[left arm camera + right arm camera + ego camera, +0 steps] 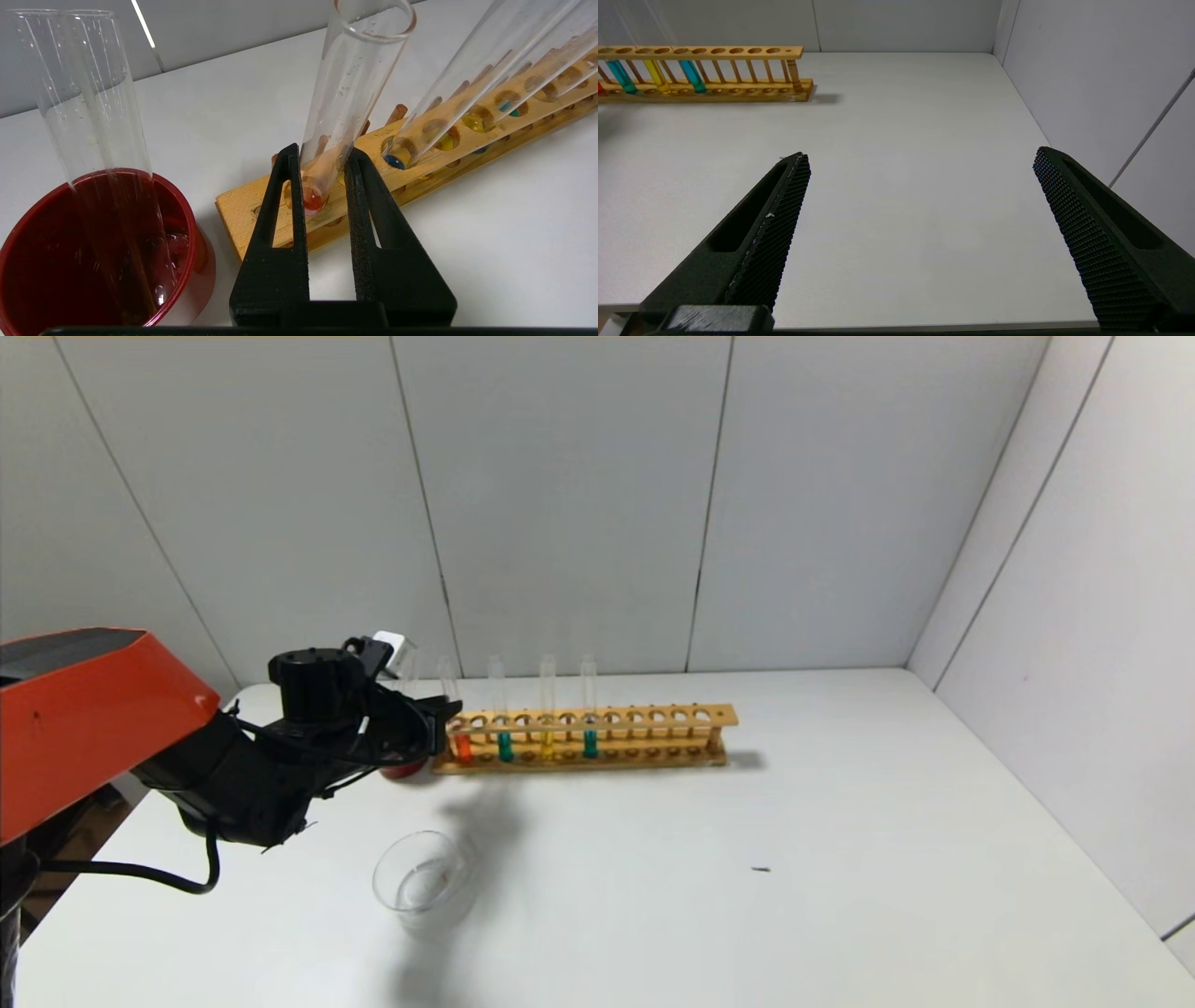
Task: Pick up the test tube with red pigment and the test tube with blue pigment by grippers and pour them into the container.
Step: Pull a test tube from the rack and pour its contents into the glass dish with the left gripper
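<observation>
— Where is your left claw (322, 161) right now?

— At the left end of the wooden test-tube rack (597, 739), at the far side of the white tabletop (840, 859). My fingers (287, 205) are clamped on the test tube with red pigment (345, 88), one on each side of the glass, just above the rack's top board. The tube sits in its hole, leaning a little, with the orange-red liquid at its round bottom.

— And the blue one?

— The test tube with blue pigment (502, 714) stands upright in the rack, just to the right of the red one. Further along come a yellow-liquid tube (547, 707) and then a second teal tube (589, 707). Nothing is touching any of them.

— Where is the container?

— The clear glass dish (420, 882) rests on the tabletop nearer to me, well apart from the rack and a little left of its end. I can't tell whether there is anything in it.

— What is that red thing beside your claw?

— A dark red cup (100, 254), just beside the rack's left end, with a pair of empty glass tubes (93, 112) standing tilted inside it.

— Your right claw?

— My right claw (920, 161) hovers well above the tabletop on the right side, well apart from the rack, its fingers spread wide and holding nothing.
</observation>
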{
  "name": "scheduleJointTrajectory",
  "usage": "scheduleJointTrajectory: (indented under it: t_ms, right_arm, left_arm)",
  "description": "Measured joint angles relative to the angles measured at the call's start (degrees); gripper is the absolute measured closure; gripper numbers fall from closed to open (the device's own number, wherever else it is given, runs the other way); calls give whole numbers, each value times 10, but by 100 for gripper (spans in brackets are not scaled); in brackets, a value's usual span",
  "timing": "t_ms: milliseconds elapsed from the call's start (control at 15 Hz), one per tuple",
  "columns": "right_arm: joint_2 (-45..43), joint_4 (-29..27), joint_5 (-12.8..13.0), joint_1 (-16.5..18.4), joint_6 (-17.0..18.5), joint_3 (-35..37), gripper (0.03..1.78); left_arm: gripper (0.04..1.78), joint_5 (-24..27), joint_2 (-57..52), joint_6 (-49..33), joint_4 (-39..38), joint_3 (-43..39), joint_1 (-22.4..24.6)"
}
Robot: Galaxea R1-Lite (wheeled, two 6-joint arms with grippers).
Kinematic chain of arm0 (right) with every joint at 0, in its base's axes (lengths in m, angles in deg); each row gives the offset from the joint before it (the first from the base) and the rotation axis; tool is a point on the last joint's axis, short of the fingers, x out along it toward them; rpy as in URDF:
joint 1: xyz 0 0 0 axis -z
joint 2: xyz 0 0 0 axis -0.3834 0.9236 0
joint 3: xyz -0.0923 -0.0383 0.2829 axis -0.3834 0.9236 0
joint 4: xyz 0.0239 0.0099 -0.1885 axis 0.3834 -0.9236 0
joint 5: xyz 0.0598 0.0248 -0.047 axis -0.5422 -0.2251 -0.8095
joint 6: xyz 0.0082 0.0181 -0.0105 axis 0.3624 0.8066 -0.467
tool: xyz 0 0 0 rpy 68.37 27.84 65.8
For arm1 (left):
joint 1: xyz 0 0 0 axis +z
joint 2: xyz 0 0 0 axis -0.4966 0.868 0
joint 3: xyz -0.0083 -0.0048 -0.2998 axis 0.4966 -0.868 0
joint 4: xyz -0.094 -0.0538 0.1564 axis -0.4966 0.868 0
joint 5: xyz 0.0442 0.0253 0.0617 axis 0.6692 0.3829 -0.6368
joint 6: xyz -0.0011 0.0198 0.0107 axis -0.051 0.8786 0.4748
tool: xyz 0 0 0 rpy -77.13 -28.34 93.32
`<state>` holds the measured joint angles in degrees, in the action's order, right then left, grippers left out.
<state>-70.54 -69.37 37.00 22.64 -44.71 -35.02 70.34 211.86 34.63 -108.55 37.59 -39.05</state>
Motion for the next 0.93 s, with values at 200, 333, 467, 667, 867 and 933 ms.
scheduleJointTrajectory:
  t_ms: [200,333,467,667,867,933]
  right_arm:
    - [0,0,0,0,0,0,6]
    - [0,0,0,0,0,0,6]
    - [0,0,0,0,0,0,6]
    - [0,0,0,0,0,0,6]
    - [0,0,0,0,0,0,6]
    - [0,0,0,0,0,0,6]
  left_arm:
    - [152,-1,2,0,1,1,-1]
    - [152,-1,0,0,2,1,-1]
    - [152,-1,-7,1,11,1,-2]
    - [152,-1,-37,0,44,10,-5]
    - [152,-1,-79,1,99,33,-12]
    - [152,-1,-95,1,121,45,-14]
